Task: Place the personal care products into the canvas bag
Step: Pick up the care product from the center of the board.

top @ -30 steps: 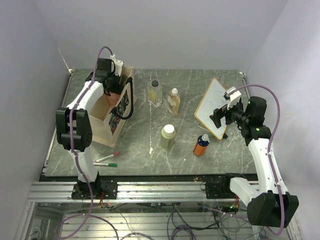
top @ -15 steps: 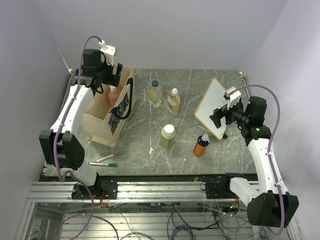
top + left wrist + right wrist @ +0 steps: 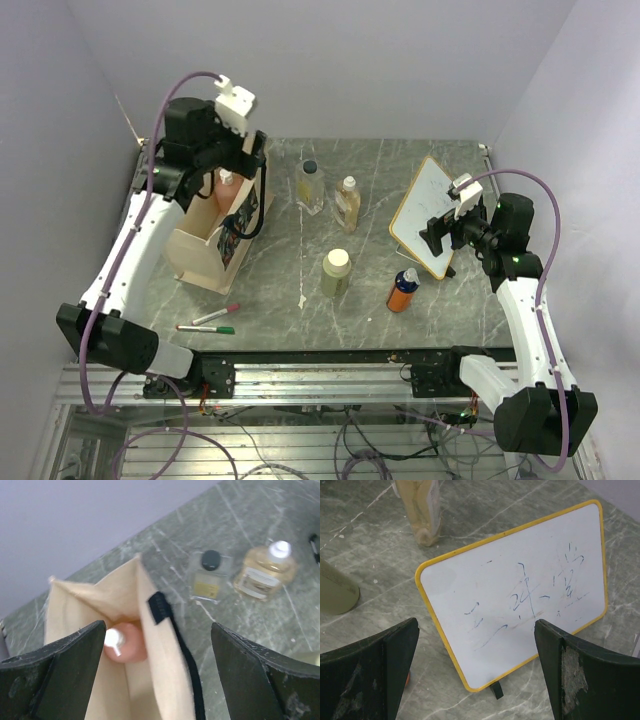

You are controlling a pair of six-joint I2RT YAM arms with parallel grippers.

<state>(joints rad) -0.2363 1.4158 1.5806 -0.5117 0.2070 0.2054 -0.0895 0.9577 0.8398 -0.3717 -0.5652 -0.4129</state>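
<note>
The beige canvas bag (image 3: pixel 205 250) stands upright at the table's left. A salmon-pink bottle (image 3: pixel 127 642) with a white cap stands inside it, free of the fingers. My left gripper (image 3: pixel 237 165) hovers open above the bag's mouth (image 3: pixel 150 630), holding nothing. On the table stand a clear bottle with a black cap (image 3: pixel 310 187), an amber bottle (image 3: pixel 347 204), a pale green bottle (image 3: pixel 335 273) and an orange bottle (image 3: pixel 403 290). My right gripper (image 3: pixel 435 237) is open and empty in front of the whiteboard (image 3: pixel 520 590), to the right of these bottles.
The yellow-edged whiteboard (image 3: pixel 428 215) leans on its stand at the right, between my right gripper and the amber bottle. A red marker (image 3: pixel 215 315) and a green marker (image 3: pixel 212 329) lie near the front left edge. Walls close in on three sides.
My left gripper has opened and risen out of the bag, leaving the salmon-pink bottle inside. The right arm has not moved.
</note>
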